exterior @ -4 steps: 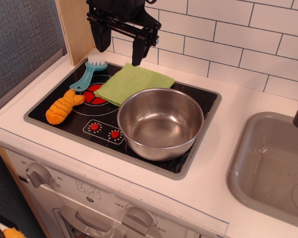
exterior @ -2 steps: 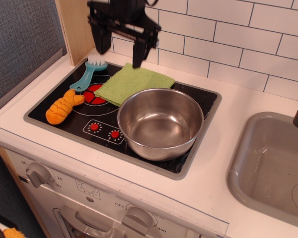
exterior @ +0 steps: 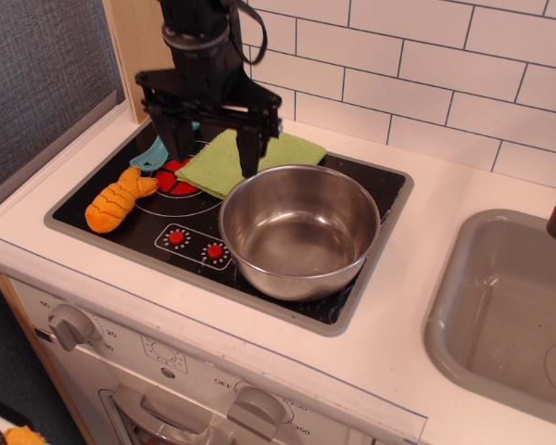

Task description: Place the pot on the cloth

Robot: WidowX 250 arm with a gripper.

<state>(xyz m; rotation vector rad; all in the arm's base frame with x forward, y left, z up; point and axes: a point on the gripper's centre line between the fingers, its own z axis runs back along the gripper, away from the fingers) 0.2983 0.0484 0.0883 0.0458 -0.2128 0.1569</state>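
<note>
The shiny steel pot (exterior: pixel 299 229) stands upright on the right half of the black toy stove top (exterior: pixel 111 227), its left rim over the near corner of the light-green cloth (exterior: pixel 213 165). The cloth lies flat on the back left of the stove top, partly hidden by my gripper. My black gripper (exterior: pixel 215 156) hangs open and empty just above the cloth, to the left of the pot's rim. One finger (exterior: pixel 251 148) is close to the pot's back-left edge, the other (exterior: pixel 179 141) is over the brush.
An orange plush toy (exterior: pixel 119 199) lies at the stove's left. A blue brush (exterior: pixel 148 153) lies behind it, mostly hidden by the gripper. A grey sink basin (exterior: pixel 505 315) is at the right. A white tiled wall (exterior: pixel 426 65) stands behind.
The gripper has come down and slightly left, from up by the wall to just above the cloth. It stays open. The pot and cloth have not moved.
</note>
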